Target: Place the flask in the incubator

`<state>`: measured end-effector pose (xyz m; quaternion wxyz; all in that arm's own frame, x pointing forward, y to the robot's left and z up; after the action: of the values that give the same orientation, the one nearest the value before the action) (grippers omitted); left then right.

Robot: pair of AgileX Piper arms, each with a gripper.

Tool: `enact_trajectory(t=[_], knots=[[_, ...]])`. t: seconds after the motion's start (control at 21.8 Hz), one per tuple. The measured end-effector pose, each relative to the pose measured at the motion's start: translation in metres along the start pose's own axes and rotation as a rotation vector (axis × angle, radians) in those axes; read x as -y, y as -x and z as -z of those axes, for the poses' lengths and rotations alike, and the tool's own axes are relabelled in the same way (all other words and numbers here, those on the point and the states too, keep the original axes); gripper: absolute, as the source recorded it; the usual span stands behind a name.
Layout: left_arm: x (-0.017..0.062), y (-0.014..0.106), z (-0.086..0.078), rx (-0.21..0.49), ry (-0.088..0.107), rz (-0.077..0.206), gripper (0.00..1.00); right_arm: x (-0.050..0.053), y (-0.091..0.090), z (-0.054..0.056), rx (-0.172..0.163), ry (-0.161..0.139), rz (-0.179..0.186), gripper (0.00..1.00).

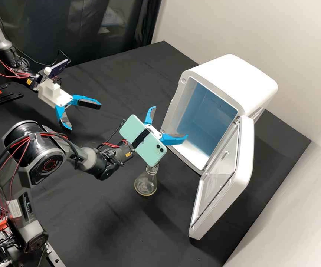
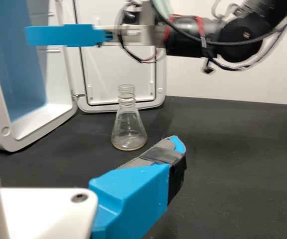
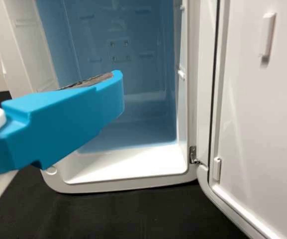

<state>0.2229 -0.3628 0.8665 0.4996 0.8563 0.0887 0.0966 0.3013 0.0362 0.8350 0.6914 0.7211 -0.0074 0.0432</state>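
A: Biggest first?

B: Black bench (image 1: 104,218), spanning the whole scene. Toward the wall on it, a white incubator (image 1: 234,79), blue inside, mouth facing out over the bench.

A: Shut?

B: Wide open. Its door (image 1: 238,167) swung right out on the hinge, standing off the side of the box nearer the high camera, white inner face turned toward the opening.

A: Next in size?

B: Nearest the box, right gripper (image 1: 167,126), hanging just in front of the open mouth and looking straight into the blue chamber. Fingers spread wide, pinching nothing. Mint-green phone (image 1: 142,140) strapped just behind it.

A: And the other?

B: Then left gripper (image 1: 83,115), farther back over the bench, well apart from the incubator. Likewise spread wide, closed on nothing.

A: Smallest last, then?

B: Clear conical flask (image 1: 145,183), upright on the bench, outside the incubator. Just in front of the box's lower rim, beneath the phone. Touched by neither gripper.
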Motion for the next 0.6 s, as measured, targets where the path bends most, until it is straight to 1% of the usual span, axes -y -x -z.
enact_trajectory(t=[0.05, 0.09, 0.14, 0.18, 0.23, 0.28, 0.41, 0.5, 0.6], knots=[[-0.0002, 0.000, 0.001, -0.005, 0.003, -0.001, 1.00, -0.001, 0.002, -0.002, -0.003, 0.002, -0.006, 1.00], [-0.0001, 0.000, 0.003, -0.011, 0.004, -0.001, 1.00, -0.002, 0.006, -0.006, -0.004, 0.003, -0.017, 1.00], [-0.0002, 0.000, 0.003, -0.014, 0.004, -0.001, 1.00, -0.002, 0.009, -0.010, -0.001, 0.002, -0.019, 1.00], [-0.0003, 0.000, 0.004, -0.015, 0.004, -0.002, 1.00, -0.002, 0.013, -0.015, 0.002, -0.002, -0.026, 1.00], [-0.0003, 0.000, 0.004, -0.015, 0.004, -0.002, 1.00, -0.002, 0.018, -0.021, 0.009, 0.002, -0.027, 1.00], [-0.0003, 0.000, 0.004, -0.015, 0.004, -0.002, 1.00, 0.000, 0.023, -0.027, 0.016, 0.011, -0.019, 1.00], [0.0000, 0.000, 0.002, -0.008, 0.001, 0.001, 1.00, 0.002, 0.040, -0.043, 0.058, 0.019, 0.012, 1.00], [0.0000, 0.000, 0.001, 0.001, -0.003, 0.002, 1.00, 0.005, 0.051, -0.051, 0.089, 0.008, 0.040, 1.00], [0.0003, 0.000, 0.000, 0.009, -0.008, 0.005, 1.00, 0.008, 0.060, -0.057, 0.113, 0.011, 0.068, 1.00]])
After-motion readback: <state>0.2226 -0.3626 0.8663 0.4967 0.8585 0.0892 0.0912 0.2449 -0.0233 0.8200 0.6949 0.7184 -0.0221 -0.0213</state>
